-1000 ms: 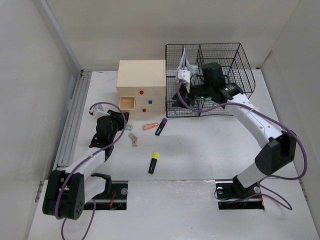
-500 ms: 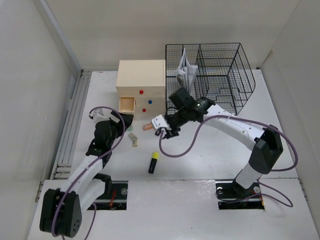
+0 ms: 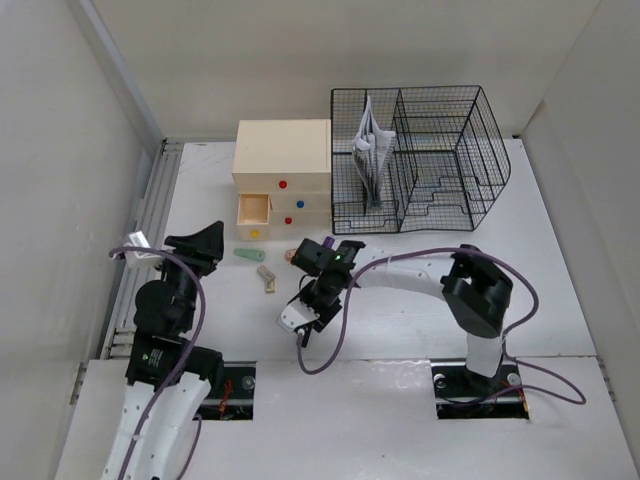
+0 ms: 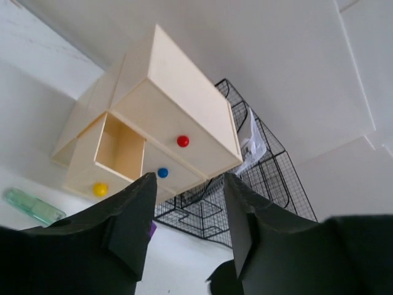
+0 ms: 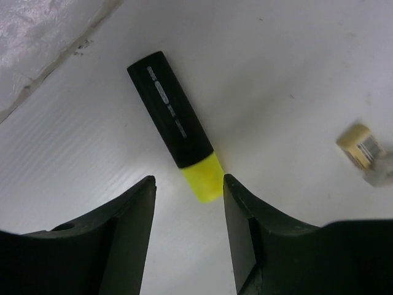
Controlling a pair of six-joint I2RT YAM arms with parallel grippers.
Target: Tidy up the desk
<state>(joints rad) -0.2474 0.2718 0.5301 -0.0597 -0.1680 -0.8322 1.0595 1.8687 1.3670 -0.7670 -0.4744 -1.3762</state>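
Observation:
The white desk [image 3: 420, 325] holds scattered small items. A black highlighter with a yellow cap [image 5: 177, 126] lies flat on it. My right gripper [image 5: 188, 195] is open, low over the desk, with its jaws on either side of the yellow cap end and not touching it. In the top view the right gripper [image 3: 310, 305] covers most of the highlighter. My left gripper [image 3: 203, 242] is open and empty, raised at the near left, and faces the drawer box [image 4: 166, 117].
The beige drawer box [image 3: 283, 160] has its yellow-knob drawer [image 4: 116, 153] open. A black wire basket [image 3: 440, 150] holds papers [image 3: 368, 150]. A green item [image 3: 248, 255], an eraser [image 3: 267, 279], an orange item [image 3: 290, 255] and a purple marker [image 3: 326, 243] lie near the box.
My right arm swung from the wire basket down to the highlighter near the front. My left arm pulled back from the drawer box toward the near left and rose.

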